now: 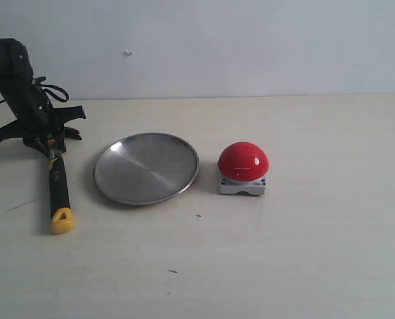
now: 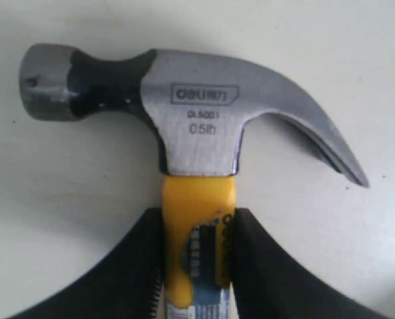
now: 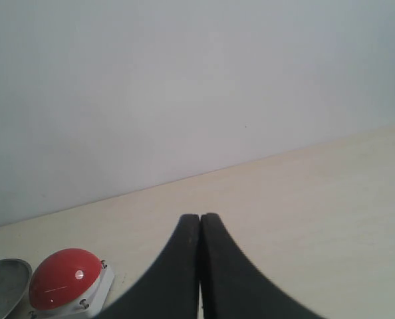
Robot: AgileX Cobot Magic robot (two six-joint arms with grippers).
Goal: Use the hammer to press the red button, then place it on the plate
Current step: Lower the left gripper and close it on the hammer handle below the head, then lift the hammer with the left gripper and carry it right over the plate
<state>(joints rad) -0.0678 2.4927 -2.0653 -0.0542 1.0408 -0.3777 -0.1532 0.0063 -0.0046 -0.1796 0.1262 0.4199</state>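
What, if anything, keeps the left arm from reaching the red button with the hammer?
Probably yes, reachable: the left gripper grips the hammer, and only the low plate lies before the red button.

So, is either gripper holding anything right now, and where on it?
Left gripper clamps the hammer by its yellow neck, just below the head. Right gripper is shut, empty.

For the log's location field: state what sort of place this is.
Probably a robot test bench: a pale table before a blank wall, with a hammer, a metal plate and a red button in a row.
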